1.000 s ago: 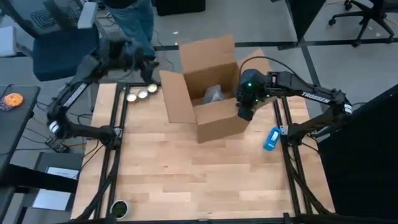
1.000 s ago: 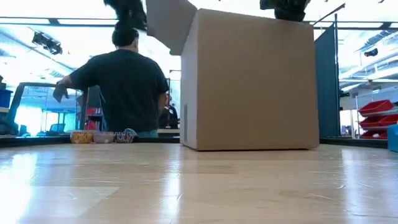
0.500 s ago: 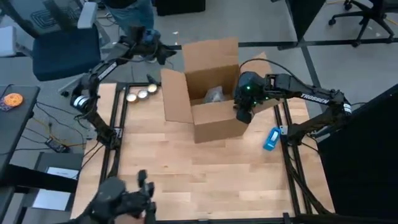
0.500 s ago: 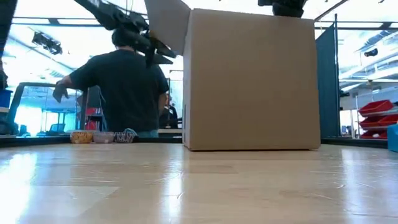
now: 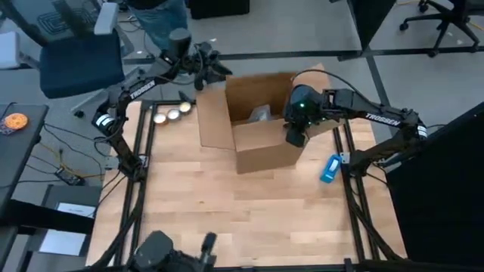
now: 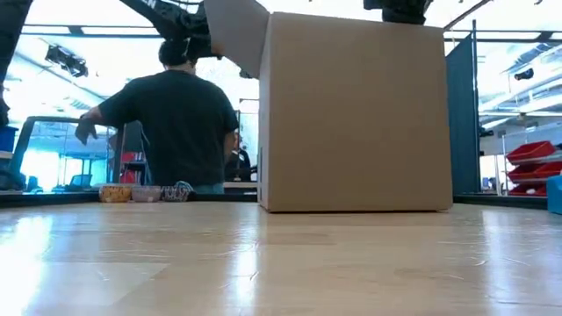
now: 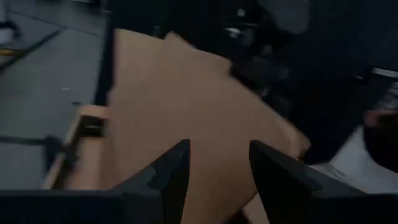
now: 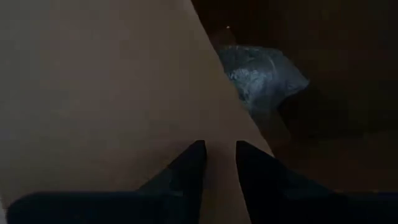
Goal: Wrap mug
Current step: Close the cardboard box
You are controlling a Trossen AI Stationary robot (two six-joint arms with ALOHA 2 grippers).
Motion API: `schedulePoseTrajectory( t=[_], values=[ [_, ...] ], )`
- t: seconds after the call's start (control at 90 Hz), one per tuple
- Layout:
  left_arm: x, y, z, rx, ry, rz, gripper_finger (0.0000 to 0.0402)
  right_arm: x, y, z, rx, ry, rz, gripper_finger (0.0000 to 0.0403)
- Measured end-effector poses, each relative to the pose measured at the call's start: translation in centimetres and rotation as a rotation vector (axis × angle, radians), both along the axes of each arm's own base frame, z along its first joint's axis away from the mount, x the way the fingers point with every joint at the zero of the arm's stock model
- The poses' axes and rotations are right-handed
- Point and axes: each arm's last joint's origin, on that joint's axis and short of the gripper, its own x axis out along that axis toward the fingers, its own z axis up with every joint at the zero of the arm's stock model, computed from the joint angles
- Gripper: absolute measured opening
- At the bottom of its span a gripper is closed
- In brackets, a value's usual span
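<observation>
An open cardboard box (image 5: 261,143) stands at the table's far middle. A clear plastic-wrapped bundle (image 5: 261,113) (image 8: 261,71) lies on the box floor; the mug itself does not show. My left gripper (image 5: 208,60) (image 7: 217,168) is open at the box's far left corner, with the far flap (image 7: 186,93) filling the view ahead of its fingers. My right gripper (image 5: 295,136) (image 8: 219,162) hangs over the box's near flap by the near right corner. My left gripper: I cannot tell whether its fingers touch the far flap. My right gripper comes from above, pointing down, at the near flap, by the top of the box's near wall (image 8: 245,118). The wall's edge runs up to the two close-set fingers (image 8: 189,165), which hide the contact. The box stands on the table.
Three small round items (image 5: 172,113) lie left of the box, whose left flap (image 5: 212,121) stands out that way. A blue object (image 5: 330,168) lies by the right rail. A dark device (image 5: 174,255) shows at the near edge. A person (image 6: 176,123) stands beyond the far edge.
My left gripper has swung from the table's far left toward the right and now stands at the box's far left corner. The far flap, which leaned back and away, has tipped up toward the box opening. The box has shifted slightly on the table.
</observation>
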Motion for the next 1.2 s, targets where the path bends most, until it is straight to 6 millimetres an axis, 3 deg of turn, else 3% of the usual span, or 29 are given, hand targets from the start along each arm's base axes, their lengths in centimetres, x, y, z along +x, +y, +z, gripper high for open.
schedulePoseTrajectory(
  t=[0.389,0.767,1.2],
  values=[
    [3.0,-4.0,-2.2,-0.024,0.131,-0.107,0.0152,0.8,0.5,0.6,-0.025,-0.088,0.022,0.0072],
    [4.8,-8.4,-4.1,0.211,0.294,-0.138,0.0152,1.1,0.5,1.0,-0.143,-0.110,-0.065,0.0072],
    [6.7,-12.9,-3.0,0.332,0.204,-0.246,0.0152,2.9,0.1,-0.8,-0.120,-0.031,-0.076,0.0073]
  ],
)
